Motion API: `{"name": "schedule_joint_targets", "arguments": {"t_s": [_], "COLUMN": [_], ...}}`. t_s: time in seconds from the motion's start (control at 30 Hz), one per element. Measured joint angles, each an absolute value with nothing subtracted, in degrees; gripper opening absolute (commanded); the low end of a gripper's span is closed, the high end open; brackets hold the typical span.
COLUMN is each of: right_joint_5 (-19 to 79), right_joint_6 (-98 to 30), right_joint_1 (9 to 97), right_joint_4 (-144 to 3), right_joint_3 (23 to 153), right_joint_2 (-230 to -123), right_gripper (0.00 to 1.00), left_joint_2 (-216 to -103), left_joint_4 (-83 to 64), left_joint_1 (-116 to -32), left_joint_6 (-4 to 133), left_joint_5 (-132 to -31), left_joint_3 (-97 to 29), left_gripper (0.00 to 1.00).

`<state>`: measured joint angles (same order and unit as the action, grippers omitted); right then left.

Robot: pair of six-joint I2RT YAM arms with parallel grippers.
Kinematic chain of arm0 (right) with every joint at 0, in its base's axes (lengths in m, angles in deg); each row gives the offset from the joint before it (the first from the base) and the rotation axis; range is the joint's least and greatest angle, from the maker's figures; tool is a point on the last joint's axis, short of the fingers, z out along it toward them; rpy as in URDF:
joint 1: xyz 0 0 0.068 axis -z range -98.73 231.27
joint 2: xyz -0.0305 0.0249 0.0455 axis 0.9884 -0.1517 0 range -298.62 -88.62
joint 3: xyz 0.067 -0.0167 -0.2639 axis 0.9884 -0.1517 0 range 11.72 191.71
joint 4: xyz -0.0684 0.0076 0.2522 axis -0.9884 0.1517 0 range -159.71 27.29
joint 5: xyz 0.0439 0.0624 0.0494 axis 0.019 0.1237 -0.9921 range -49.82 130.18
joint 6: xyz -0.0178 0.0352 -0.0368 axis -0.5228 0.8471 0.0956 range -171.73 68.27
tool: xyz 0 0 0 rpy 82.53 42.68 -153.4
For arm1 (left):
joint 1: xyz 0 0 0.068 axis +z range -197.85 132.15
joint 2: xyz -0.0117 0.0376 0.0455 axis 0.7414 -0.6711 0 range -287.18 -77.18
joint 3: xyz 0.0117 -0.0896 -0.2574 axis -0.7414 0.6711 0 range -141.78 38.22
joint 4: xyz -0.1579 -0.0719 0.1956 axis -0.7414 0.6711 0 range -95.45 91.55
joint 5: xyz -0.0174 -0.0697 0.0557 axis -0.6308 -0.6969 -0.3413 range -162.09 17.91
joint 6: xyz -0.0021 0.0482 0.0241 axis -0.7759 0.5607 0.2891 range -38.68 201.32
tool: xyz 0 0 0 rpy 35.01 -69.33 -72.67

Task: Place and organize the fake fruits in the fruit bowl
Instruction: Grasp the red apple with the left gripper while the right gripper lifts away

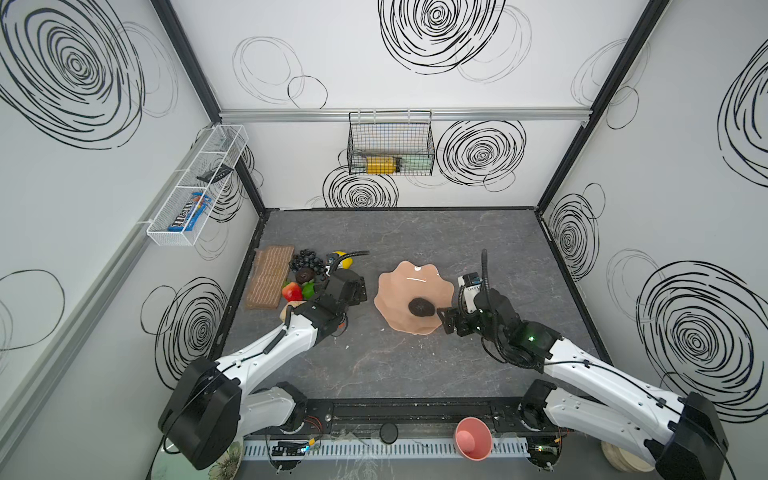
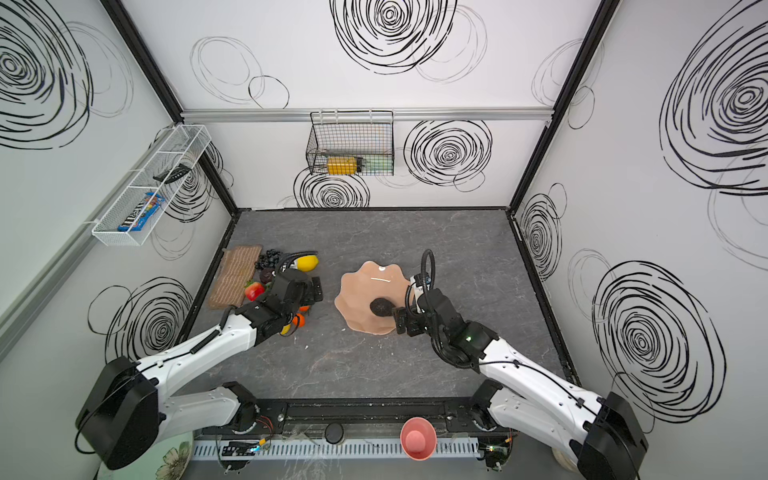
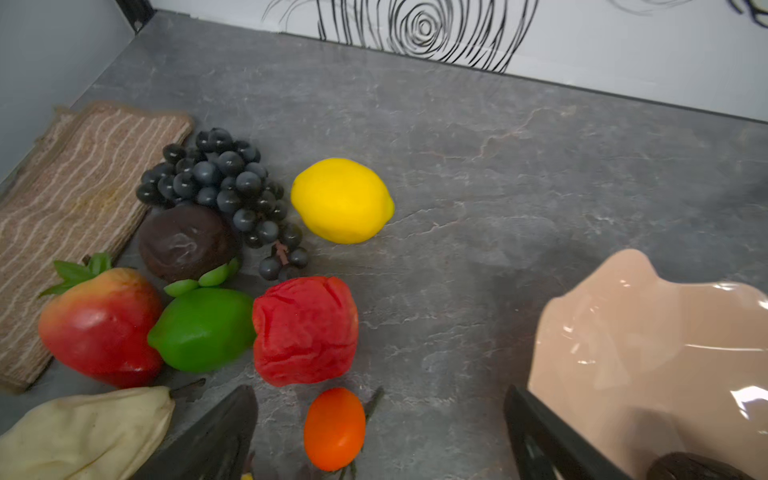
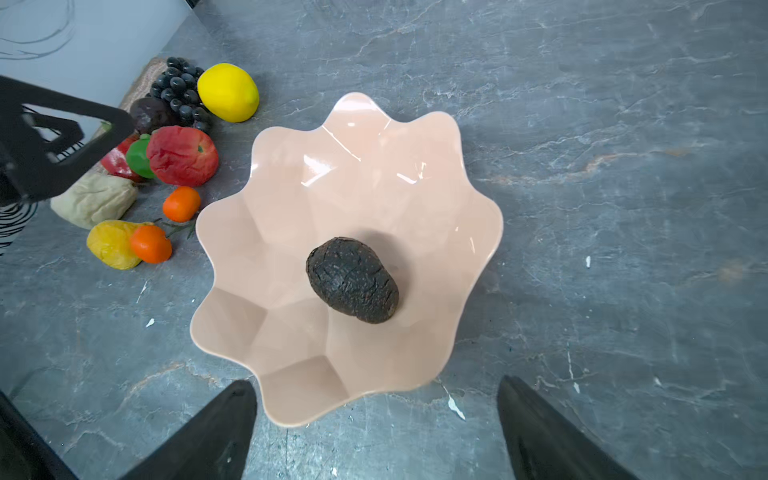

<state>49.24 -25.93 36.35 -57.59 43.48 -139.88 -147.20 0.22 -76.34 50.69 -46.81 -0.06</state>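
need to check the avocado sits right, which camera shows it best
The right wrist view: the avocado lies whole and close in the fruit bowl. In both top views the avocado is small and dark; the left wrist view catches only a sliver.

fruit bowl (image 4: 374, 166) glossy peach-pink | avocado (image 4: 352, 279) black-brown, crackled | lemon (image 3: 341, 200) yellow | grape bunch (image 3: 224, 183) blue-black | lime (image 3: 203, 328) green | apple (image 3: 305, 330) red | mat (image 3: 70, 199) tan, pale wavy stripes | tabletop (image 3: 498, 187) grey, marble-veined

The wavy peach bowl (image 4: 374, 174) is sitting upright just ahead of my right hand (image 4: 375, 383), a dark avocado (image 4: 352, 279) lying inside; the other fruits (image 3: 305, 330) are bunching together ahead of my left hand (image 3: 378, 390).
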Motion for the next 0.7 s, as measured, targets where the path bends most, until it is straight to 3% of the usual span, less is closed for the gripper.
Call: {"name": "schedule_joint_targets", "arguments": {"t_s": [0.47, 0.7], "right_joint_5": [45.9, 45.4], "right_joint_6": [-25.2, -25.0], "right_joint_1": [36.6, 36.6], "right_joint_4": [-63.1, -63.1], "right_joint_3": [40.4, 40.0], "right_joint_2": [-137.2, -136.3], "right_gripper": [0.95, 0.95], "left_joint_2": [-160.2, -164.1], "left_joint_4": [1.6, 1.7], "left_joint_1": [-66.9, -63.8], "left_joint_6": [49.9, 50.0], "left_joint_5": [-53.1, -55.6], "left_joint_3": [-5.1, -7.0], "left_gripper": [1.0, 0.92]}}
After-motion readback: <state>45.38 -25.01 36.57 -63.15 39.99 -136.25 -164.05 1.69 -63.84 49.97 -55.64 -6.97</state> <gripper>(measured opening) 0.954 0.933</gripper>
